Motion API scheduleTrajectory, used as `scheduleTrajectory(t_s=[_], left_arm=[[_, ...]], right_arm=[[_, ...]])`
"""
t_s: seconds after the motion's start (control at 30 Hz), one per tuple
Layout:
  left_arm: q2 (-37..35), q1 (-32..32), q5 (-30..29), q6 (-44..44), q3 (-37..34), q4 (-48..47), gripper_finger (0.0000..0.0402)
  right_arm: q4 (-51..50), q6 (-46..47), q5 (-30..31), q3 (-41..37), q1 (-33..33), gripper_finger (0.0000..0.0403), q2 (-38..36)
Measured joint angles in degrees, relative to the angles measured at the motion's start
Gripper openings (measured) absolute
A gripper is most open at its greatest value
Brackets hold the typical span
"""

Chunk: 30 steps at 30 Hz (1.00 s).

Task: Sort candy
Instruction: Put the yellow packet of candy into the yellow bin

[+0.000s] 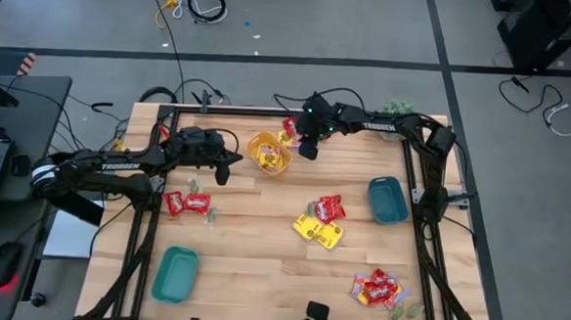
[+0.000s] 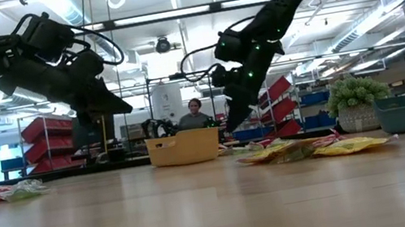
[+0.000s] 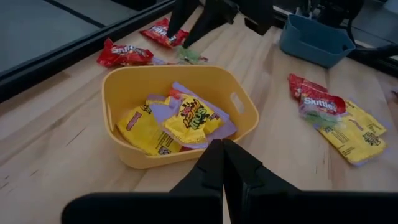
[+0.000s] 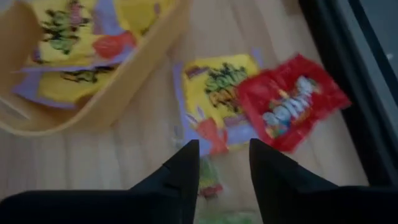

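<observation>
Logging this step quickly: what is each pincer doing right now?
Left pincer: closed, holding nothing, just short of the yellow tray.
Right pincer: open, empty, above a yellow packet and red packet.

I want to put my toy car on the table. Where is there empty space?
Bare wood lies between the teal tray and the front candy pile, below the yellow packets. It is crowded at the back around the yellow tray, where the right hand hovers over candy and the shut left hand waits.
</observation>
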Motion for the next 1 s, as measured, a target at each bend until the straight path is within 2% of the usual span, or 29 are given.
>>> scheduleTrajectory(t_s=[0.17, 0.53, 0.67, 0.8, 0.83, 1.0], left_arm=[[0.0, 0.0, 0.0, 0.93, 0.0, -0.13, 0.0001], [0.04, -0.04, 0.0, 1.58, 0.0, -1.7, 0.0001], [0.04, -0.04, 0.0, 1.62, 0.0, -1.76, 0.0001], [0.03, -0.03, 0.0, 1.63, 0.0, -1.69, 0.0001], [0.04, -0.04, 0.0, 1.63, 0.0, -1.73, 0.0001], [0.04, -0.04, 0.0, 1.62, 0.0, -1.71, 0.0001]], right_arm=[[3.58, -0.42, -0.8, -0.63, 0.26, 0.0145, 0.2], [5.59, 0.44, -0.06, -0.2, 0.02, 0.0142, 6.25], [4.96, 0.44, 2.24, -0.16, -0.2, 0.0108, 6.6], [5.39, 0.9, 6.18, -0.16, -0.35, 0.0022, 6.44], [5.54, 0.95, 6.9, -0.15, -0.35, 0.0012, 6.35], [1.49, 2.15, 7.67, 1.4, -0.06, 0.0003, 5.32]])
